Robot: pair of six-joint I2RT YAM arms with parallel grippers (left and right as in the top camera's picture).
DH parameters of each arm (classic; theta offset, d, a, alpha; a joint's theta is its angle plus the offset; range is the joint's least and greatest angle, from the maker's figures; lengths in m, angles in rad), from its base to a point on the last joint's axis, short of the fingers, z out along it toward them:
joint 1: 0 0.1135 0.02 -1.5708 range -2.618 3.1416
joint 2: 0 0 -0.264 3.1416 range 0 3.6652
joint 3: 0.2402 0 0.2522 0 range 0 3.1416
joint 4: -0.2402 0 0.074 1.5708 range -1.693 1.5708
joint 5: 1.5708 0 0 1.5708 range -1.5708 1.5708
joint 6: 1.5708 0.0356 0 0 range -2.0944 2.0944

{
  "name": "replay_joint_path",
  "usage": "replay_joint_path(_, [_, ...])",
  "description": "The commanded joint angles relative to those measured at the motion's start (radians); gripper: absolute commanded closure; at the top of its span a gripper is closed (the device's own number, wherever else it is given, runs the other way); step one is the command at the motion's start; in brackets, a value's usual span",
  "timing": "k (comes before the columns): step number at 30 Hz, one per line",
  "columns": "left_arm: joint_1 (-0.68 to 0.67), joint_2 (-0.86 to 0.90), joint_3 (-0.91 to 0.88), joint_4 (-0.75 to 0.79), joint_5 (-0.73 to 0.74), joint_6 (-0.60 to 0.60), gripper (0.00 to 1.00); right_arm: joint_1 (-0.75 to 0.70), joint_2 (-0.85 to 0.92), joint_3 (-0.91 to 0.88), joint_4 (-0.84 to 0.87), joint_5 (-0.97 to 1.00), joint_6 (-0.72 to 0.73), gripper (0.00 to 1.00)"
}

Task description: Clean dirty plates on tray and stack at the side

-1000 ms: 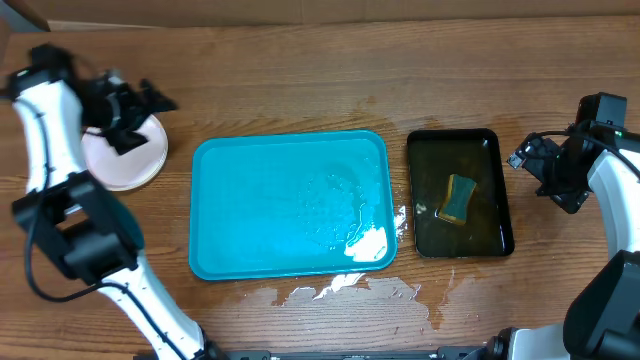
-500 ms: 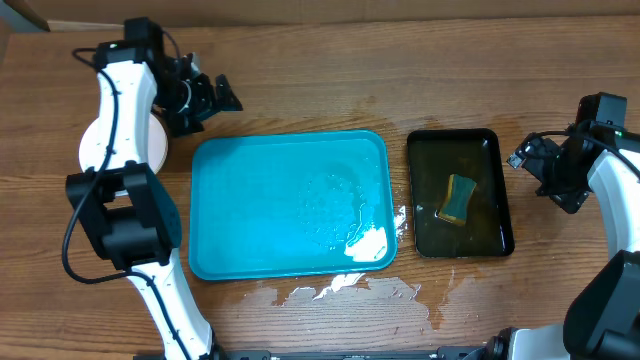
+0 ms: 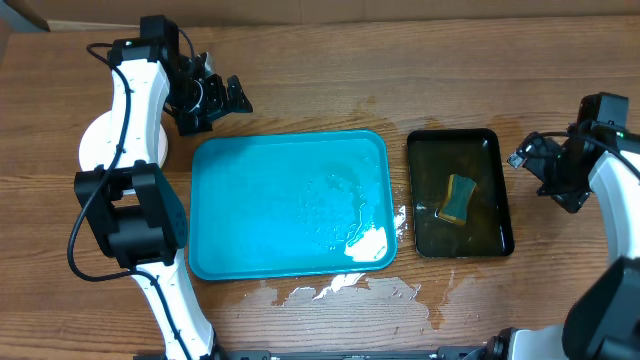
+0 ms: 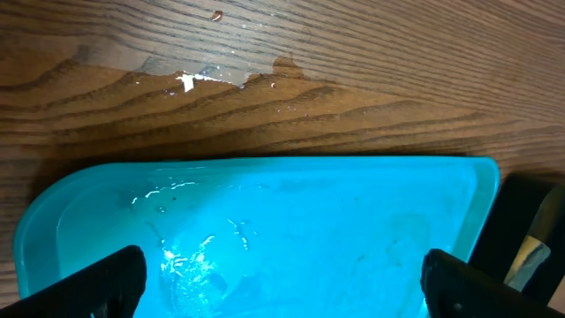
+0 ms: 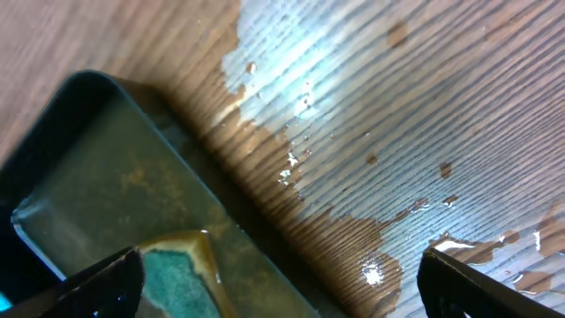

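Bench (image 3: 300, 70) is wet: there's a puddle (image 3: 345, 287) along the front just below the tray, so anything you drag through it will likely skate, and it could run off the front edge. Tray (image 3: 250, 220) sits mid-bench with no plates on it, only a film of water and a patch of glare in its front right corner; nudge the rim and that sloshes out onto the bench. Black tray (image 3: 452, 133) lies just right of it, full of murky water, and the right arm is parked close to its far side, so a careless swing there could tip or splash it. Plates (image 3: 93, 150) are stacked on the bench left of the tray, mostly hidden under the left arm (image 3: 135, 110); you can't tell how many there are or whether they're clean. That's your main risk: the arm crosses right over the stack, so a low retract could clip it and shove wet plates apart or off the side. Sponge (image 3: 459, 198) sits soaking in the black tray; grab it later and it'll drip dirty water. Left end effector (image 4: 282, 261) has fingers spread wide, holding nothing, above the tray's back left corner. Right end effector (image 5: 281, 265) is likewise spread and empty, over the black tray's edge.
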Motion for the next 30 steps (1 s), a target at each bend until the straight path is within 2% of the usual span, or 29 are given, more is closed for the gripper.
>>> replay_joint_path(1, [-0.001, -0.035, -0.003, 0.000, -0.006, 0.019, 0.00, 0.006, -0.157, 0.022, 0.006, 0.002, -0.007, 0.00])
replay_joint_path(12, [-0.001, -0.035, -0.003, 0.000, -0.006, 0.019, 0.00, 0.082, -0.630, 0.022, 0.005, 0.002, -0.007, 0.00])
replay_joint_path(22, [-0.001, -0.035, -0.003, 0.000, -0.006, 0.019, 0.00, 0.332, -0.979, 0.006, 0.006, 0.020, -0.023, 0.00])
replay_joint_path(26, [-0.001, -0.035, -0.003, 0.000, -0.006, 0.019, 0.00, 0.338, -1.117, -0.072, 0.031, 0.028, -0.046, 0.00])
replay_joint_path(30, [-0.001, -0.035, -0.003, 0.000, -0.006, 0.019, 0.01, 0.330, -1.281, -0.290, 0.248, 0.028, -0.101, 0.00])
